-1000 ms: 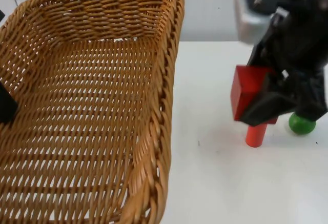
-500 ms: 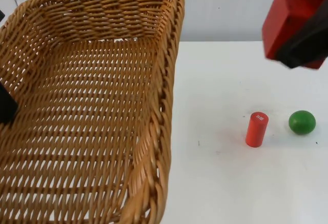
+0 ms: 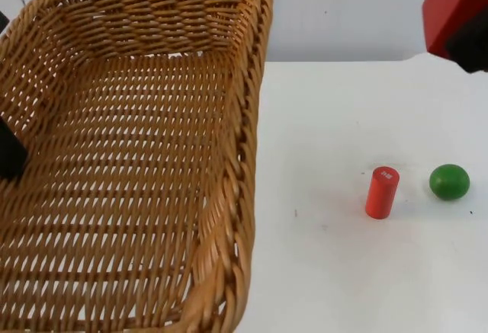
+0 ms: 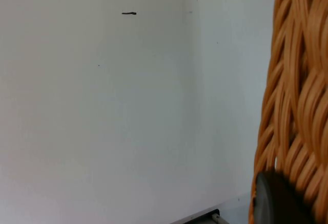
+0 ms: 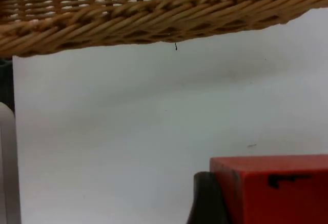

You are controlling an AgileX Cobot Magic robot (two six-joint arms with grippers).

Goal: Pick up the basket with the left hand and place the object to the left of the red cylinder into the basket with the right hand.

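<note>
Red block's up in the air, woven wicker basket (image 3: 137, 158) lifted too

Right hand (image 3: 469, 32) grips the red square block (image 3: 451, 5) upper right; left hand (image 4: 279, 198) clamps the basket rim.

The basket (image 3: 137, 165) is woven wicker, honey-brown strands with a light sheen, ribbed and rough to the eye, its rim (image 5: 154, 21) a thicker braided band; light shows through gaps in the weave. The red block (image 3: 451, 5) looks like painted wood or plastic, smooth flat faces with a soft matt finish and crisp edges (image 5: 277, 183). The red cylinder (image 3: 381, 192) has the same smooth painted look, with a small pale mark on its top face. The green ball (image 3: 449, 181) is smooth with a faint gloss. The table (image 3: 343, 272) is plain white, smooth and matt, marked by a few tiny dark specks. The black fingertip (image 4: 279, 201) looks like dull matt plastic or rubber
</note>
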